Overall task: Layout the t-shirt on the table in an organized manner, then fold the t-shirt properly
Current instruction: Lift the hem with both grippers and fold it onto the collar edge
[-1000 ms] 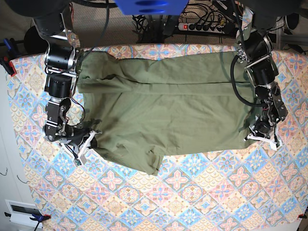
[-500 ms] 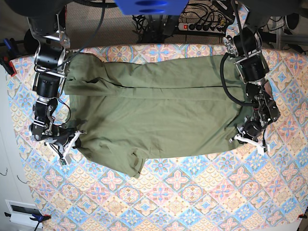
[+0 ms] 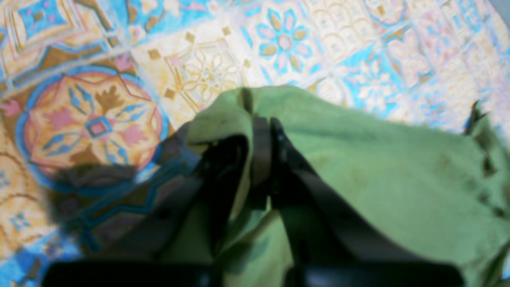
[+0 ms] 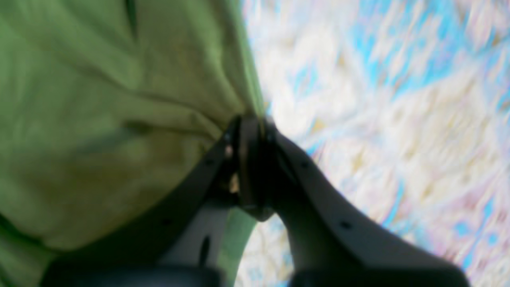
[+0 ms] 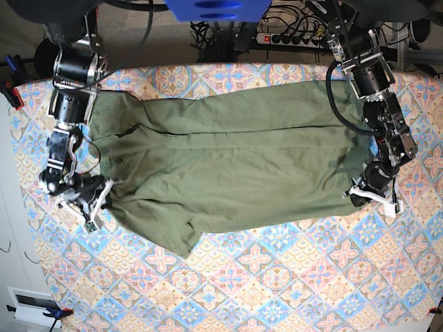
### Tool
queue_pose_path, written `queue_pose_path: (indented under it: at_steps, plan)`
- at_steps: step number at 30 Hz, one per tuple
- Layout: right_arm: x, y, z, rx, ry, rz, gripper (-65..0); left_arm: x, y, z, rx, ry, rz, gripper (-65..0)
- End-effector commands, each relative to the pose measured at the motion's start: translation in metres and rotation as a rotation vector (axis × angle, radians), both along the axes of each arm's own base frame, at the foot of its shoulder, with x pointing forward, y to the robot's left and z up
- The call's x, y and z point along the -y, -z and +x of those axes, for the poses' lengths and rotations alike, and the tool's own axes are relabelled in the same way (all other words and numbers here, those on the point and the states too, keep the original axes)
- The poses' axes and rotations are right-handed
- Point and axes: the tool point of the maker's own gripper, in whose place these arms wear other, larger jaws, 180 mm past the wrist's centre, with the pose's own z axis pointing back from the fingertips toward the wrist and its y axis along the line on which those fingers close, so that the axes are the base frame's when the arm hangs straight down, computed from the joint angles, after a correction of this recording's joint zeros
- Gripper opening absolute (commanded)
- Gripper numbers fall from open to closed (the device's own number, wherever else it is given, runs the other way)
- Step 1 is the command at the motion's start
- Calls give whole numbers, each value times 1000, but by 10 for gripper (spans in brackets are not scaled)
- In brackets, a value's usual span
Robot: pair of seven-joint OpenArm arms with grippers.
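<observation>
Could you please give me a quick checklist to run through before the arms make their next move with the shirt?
1. Left gripper shut on the olive-green cotton t-shirt: ok.
2. Right gripper shut on the shirt's edge: ok.
3. Shirt stretched between both grips: ok.
4. Shirt lying smooth: not ok, creases run across it and a flap hangs at the near edge.
5. Shirt wholly on the tile-patterned table: ok.
6. Sleeves laid out: cannot tell.

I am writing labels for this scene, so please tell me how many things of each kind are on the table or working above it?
Garments: 1, the t-shirt
Tables: 1, the table
Grippers: 2, the left gripper and the right gripper, each shut on a shirt edge
Total: 4
</observation>
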Motion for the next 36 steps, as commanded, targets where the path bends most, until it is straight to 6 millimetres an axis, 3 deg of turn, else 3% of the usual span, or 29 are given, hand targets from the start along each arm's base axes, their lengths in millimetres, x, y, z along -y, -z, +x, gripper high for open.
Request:
queue_pose_path:
  at_steps: [1,7,11,16,21,24,31,36]
  plan:
    - [4,-29,19,93,3,10,-646,-11,-21,7,58,-2,19,-650]
    - [6,-12,-3,66,11,22,-646,-24,-28,-20,81,9,12,-650]
    - [21,-18,-9,87,50,61,-646,-28,-36,-38,89,32,43,-650]
    - [35,-21,-12,87,62,39,-646,-31,-29,-51,65,39,38,-650]
    - [37,-9,-30,73,103,122,-646,-24,-22,-69,43,57,26,-650]
    - [55,-11,-40,45,133,127,-646,-18,-20,-85,26,82,48,-650]
    - [60,-13,-55,44,127,140,-646,-8,-14,-116,-18,122,81,-650]
    - [57,-7,-70,23,104,112,-646,-15,-3,-135,-78,140,112,-650]
